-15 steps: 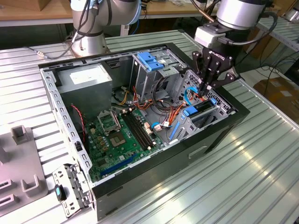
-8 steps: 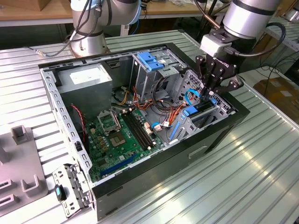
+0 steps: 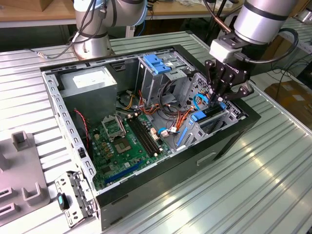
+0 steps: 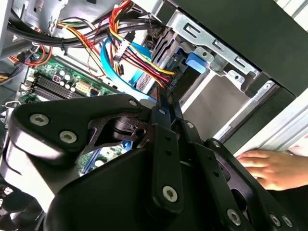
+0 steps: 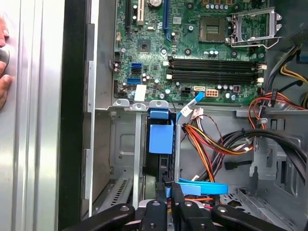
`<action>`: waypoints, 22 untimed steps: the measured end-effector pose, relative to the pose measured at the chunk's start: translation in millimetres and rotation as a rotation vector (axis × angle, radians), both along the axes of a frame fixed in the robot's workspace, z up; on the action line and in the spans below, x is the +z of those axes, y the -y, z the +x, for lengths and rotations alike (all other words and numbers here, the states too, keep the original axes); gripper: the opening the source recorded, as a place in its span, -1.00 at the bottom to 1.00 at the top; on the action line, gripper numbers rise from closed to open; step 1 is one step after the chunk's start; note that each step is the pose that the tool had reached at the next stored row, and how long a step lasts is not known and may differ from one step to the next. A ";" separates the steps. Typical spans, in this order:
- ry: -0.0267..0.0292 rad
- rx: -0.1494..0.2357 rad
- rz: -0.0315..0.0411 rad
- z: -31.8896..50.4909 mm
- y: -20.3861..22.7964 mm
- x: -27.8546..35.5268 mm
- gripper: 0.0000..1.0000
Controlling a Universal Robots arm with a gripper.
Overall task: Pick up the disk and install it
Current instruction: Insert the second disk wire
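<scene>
The disk (image 3: pixel 201 117) stands on edge in a slot of the metal drive cage (image 3: pixel 235 113) at the computer case's corner on the exterior view's right. I see its blue carrier end (image 5: pixel 160 137) and dark thin edge in the first wrist view. My gripper (image 3: pixel 220 101) hangs straight over the cage, its black fingers drawn together on the disk's upper blue edge (image 5: pixel 168 190). In the second wrist view the gripper (image 4: pixel 163 98) points down at the blue carrier tab (image 4: pixel 192 62).
The open case holds a green motherboard (image 3: pixel 124 141), a grey power-supply box (image 3: pixel 92 83), a cage with a light-blue latch (image 3: pixel 156 63) and bundles of coloured cables (image 5: pixel 207 142) beside the drive cage. A person's hand (image 4: pixel 269 168) rests on the table outside the case wall.
</scene>
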State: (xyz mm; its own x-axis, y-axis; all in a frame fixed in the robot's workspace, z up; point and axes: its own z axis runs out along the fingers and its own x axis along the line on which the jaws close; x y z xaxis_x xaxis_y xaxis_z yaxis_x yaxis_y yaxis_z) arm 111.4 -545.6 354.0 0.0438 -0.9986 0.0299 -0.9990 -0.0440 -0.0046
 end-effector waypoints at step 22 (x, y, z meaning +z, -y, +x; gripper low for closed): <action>-0.0004 -0.012 0.0880 0.0 16.3 -8.6 -0.67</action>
